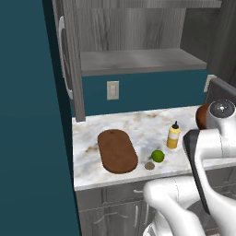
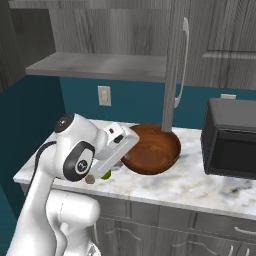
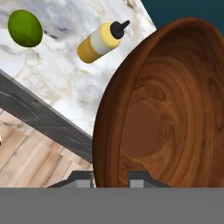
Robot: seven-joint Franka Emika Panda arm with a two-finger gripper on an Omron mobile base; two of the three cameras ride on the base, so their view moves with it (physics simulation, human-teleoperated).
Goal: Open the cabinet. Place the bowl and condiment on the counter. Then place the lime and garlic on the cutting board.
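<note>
Light: even and flat across every view, no glare anywhere.
Shadows: soft, faint on the counter [image 1: 133, 120]; darker under the cabinet [image 2: 115, 30] shelf.
Focus: sharp edge to edge, no blur.
Bowl [image 3: 170, 109]: smooth sheen, grain crisp up close.

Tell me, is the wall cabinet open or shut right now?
Open: the cabinet door swings aside, baring its grey shelf.

A wide reddish-brown bowl [image 2: 152, 150] is seen at the centre of the frame, held tilted above the marble counter [image 2: 210, 186], with the arm's white hand clamped on its left rim. An open cabinet [image 2: 107, 65] door stands edge-on behind it, and a dark microwave [image 2: 231, 145] is placed at the right. A sliver of green, probably the lime [image 2: 106, 174], is glimpsed under the hand.
</note>
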